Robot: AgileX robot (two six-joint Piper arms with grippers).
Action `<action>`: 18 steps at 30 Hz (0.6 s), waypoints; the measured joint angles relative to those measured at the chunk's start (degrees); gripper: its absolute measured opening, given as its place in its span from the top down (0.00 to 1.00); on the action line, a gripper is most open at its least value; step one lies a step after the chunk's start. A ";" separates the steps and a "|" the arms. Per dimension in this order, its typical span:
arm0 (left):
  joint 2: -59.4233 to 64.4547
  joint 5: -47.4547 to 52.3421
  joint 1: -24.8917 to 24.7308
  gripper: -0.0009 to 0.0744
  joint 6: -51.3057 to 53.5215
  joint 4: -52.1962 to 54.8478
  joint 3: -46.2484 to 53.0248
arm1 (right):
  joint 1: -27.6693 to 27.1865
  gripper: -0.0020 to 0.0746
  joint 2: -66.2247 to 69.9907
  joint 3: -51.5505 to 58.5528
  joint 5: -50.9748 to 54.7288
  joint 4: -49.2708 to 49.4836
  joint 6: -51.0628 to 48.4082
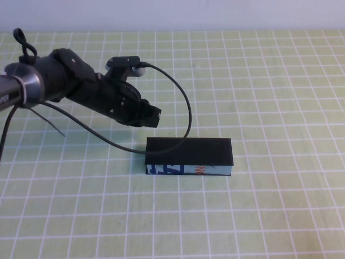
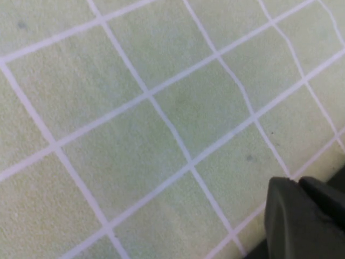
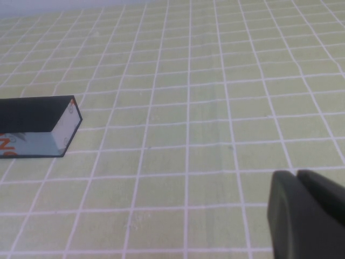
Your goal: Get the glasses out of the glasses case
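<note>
from the high view i see the glasses case [image 1: 188, 156] lid-down at the mat's [image 1: 280, 81] middle, left gripper [image 1: 152, 115] hovering just beyond its left end, fingers pressed together. only the right wrist view shows the right gripper [image 3: 304, 216], its fingers together too.

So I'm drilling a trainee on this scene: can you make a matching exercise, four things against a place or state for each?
Things:
1. glasses case
2. left end effector
3. right end effector
4. black cable

Places or states:
A. absent from the high view, seen only by its own wrist camera
B. lid shut, pale blue side facing the robot
C. arcs over the case's lid
D. above the mat, just beyond the case's left end

Pairs: 1-B, 2-D, 3-A, 4-C
</note>
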 joint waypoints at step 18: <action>3.43 -0.24 0.00 0.99 0.86 -0.13 -0.51 | 0.00 1.00 0.00 0.00 -19.24 26.80 0.35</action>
